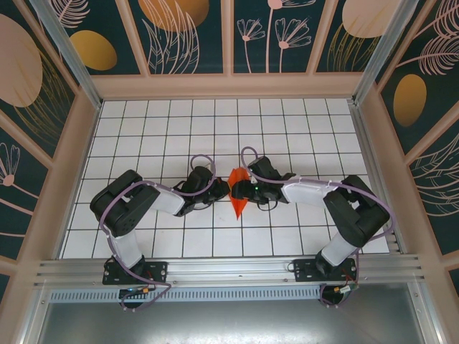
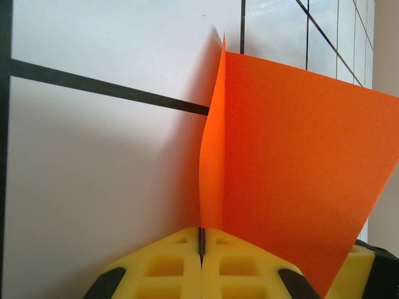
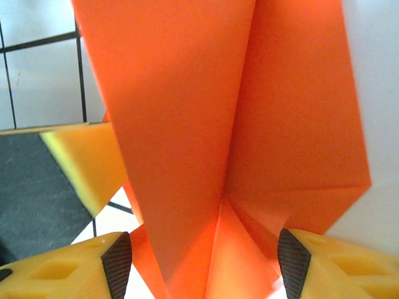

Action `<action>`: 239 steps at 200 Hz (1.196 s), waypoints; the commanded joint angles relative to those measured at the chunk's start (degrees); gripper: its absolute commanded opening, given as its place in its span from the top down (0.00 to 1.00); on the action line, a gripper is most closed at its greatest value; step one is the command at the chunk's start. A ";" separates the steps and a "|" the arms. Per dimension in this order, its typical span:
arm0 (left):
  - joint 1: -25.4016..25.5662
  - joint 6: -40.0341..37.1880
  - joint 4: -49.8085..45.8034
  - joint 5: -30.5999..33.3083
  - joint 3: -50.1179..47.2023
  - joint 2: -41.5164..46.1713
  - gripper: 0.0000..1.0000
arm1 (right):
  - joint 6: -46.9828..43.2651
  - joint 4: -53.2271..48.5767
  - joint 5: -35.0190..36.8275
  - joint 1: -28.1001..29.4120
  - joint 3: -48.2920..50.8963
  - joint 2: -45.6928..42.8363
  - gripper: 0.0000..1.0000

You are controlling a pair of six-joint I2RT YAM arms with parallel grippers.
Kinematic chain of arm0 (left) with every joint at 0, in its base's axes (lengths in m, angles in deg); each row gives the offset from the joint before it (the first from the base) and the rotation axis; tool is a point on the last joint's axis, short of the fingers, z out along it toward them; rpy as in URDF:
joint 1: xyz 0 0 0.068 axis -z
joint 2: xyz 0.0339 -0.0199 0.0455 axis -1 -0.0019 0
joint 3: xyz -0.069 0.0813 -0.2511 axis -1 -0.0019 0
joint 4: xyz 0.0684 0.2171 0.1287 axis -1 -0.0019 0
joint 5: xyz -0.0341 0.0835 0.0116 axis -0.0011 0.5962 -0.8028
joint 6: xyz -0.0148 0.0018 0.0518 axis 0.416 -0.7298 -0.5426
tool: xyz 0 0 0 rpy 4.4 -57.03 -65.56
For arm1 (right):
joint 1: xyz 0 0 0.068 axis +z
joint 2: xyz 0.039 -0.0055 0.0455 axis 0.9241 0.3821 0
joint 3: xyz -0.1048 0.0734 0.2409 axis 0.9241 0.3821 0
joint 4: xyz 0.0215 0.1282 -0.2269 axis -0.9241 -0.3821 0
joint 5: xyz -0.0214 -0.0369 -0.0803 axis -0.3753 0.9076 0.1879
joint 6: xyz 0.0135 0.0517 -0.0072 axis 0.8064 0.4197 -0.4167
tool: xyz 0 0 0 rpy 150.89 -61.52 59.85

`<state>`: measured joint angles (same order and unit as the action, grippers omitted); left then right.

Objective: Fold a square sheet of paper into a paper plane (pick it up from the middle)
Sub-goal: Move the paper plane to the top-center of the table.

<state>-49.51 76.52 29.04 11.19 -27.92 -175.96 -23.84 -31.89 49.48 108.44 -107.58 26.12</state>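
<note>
The square sheet of paper stands folded into a pointed orange-red paper plane (image 1: 239, 193) at the middle of the tiled floor, its tip toward the near edge. My left gripper (image 1: 221, 190) comes in from the left. Its yellow fingers (image 2: 177, 265) are shut on the thin bottom fold of the paper plane (image 2: 293, 168), whose one wing stands upright. My right gripper (image 1: 245, 189) comes in from the right and is open. Its dark pads (image 3: 116, 265) stand wide on either side of the creased paper plane (image 3: 187, 124), which rises between them.
White floor tiles with black lines (image 1: 215, 129) run all around. Patterned walls with tan frames (image 1: 229, 84) close the cell at the back and sides. A yellow finger of the left gripper (image 3: 87, 162) shows just left of the paper in the right wrist view.
</note>
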 commanded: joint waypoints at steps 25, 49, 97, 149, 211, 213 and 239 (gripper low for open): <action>-0.41 0.52 1.69 -1.33 -0.18 -1.11 1.00 | 1.66 1.56 -4.25 0.40 1.47 -3.49 0.34; -0.40 0.51 2.12 -2.12 -0.09 -1.18 1.00 | 2.39 2.09 -4.00 0.71 1.10 -3.16 0.34; -0.39 1.02 4.93 -4.43 -0.61 -0.96 1.00 | 2.32 -1.94 1.11 2.19 -1.96 0.09 0.50; -0.40 0.85 4.71 -4.28 -1.05 0.21 1.00 | 2.79 -4.46 5.11 3.20 -3.88 1.69 0.53; -0.53 0.52 3.22 -4.20 -0.76 0.88 0.98 | 3.74 -7.40 8.65 3.46 -5.81 2.49 0.84; -0.54 0.50 3.03 -4.19 -0.78 0.95 0.98 | 3.72 -7.63 8.83 3.47 -5.87 2.52 0.85; -1.13 -1.01 -1.79 -2.44 -0.21 4.63 0.83 | 2.38 -11.35 12.05 3.48 -7.61 2.14 0.94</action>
<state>-49.73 76.72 31.23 7.85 -28.38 -175.66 -20.85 -38.39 56.87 111.52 -112.41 28.04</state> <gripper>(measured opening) 0.118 0.083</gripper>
